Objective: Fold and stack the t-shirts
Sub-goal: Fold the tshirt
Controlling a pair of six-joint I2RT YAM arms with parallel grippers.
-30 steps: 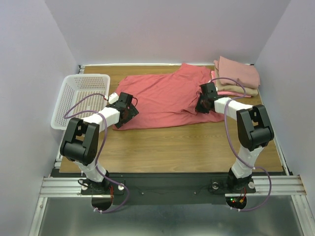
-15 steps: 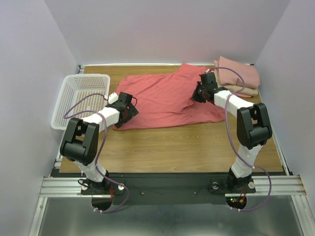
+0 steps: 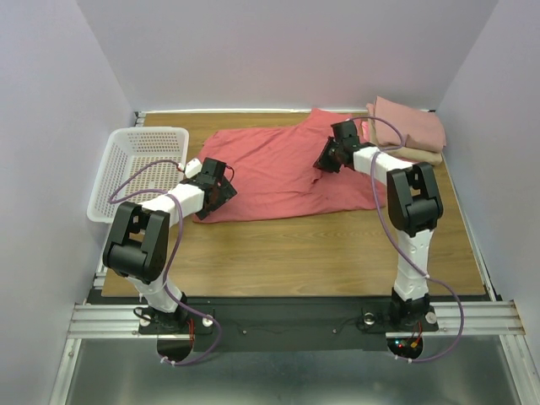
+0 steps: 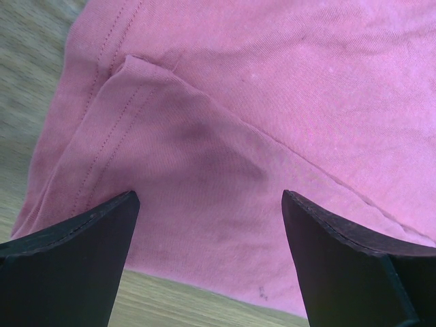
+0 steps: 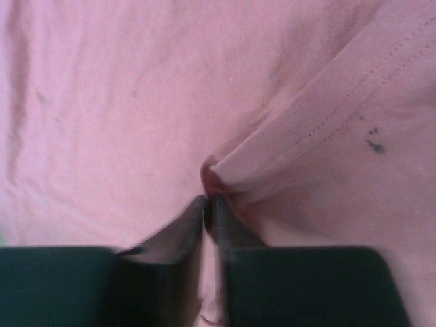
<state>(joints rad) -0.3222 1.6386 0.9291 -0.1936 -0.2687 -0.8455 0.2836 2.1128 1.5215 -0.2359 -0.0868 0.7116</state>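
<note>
A large coral-red t-shirt lies spread across the middle of the table. My left gripper hangs open over the shirt's near left corner, where a folded sleeve shows between its fingers. My right gripper is on the shirt's right part, shut on a pinched fold of the coral-red cloth at its fingertips. A stack of folded t-shirts, dusty pink on top with tan under it, sits at the far right corner.
A white mesh basket stands at the left edge of the table. Bare wood stretches between the shirt and the arm bases. Grey walls close in the table on three sides.
My right gripper has moved up and to the left over the shirt, drawing the shirt's right side inward. The left arm has not moved.
</note>
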